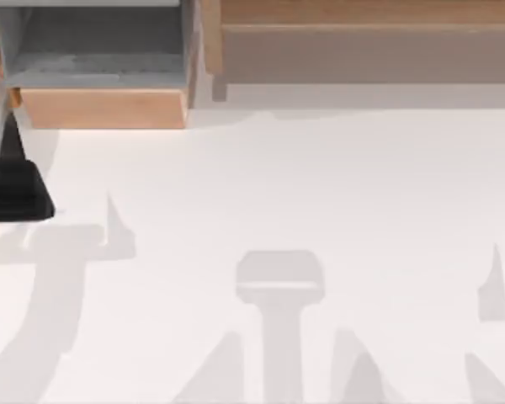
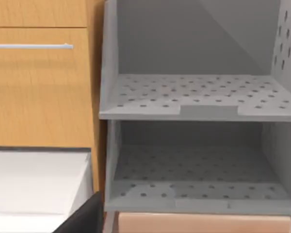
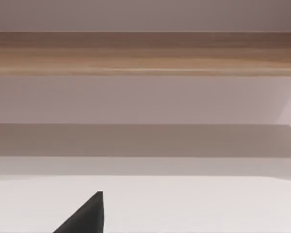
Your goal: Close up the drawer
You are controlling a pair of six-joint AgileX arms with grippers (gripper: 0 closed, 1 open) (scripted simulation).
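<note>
The drawer (image 1: 101, 80) sits at the left edge of the top view, barely in the frame, pulled out toward the tabletop (image 1: 303, 194) — the light-wood base board of the grey rack beside it faces down the frame and the rack's grey inside lies open to the camera. In the left wrist view the same drawer (image 2: 199, 179) shows white at the lower left, under the wooden front with the handle, beside the rack's two grey perforated shelves, with the rack's pale base board at the bottom of the frame. Just beside the rack, to the right across the top of the top view, runs the wider wooden unit (image 1: 362, 42) with its taupe panel. The left gripper (image 1: 17, 189) hangs at the far left edge, below the rack's front corner and apart from it — I cannot tell how its jaws stand
</note>
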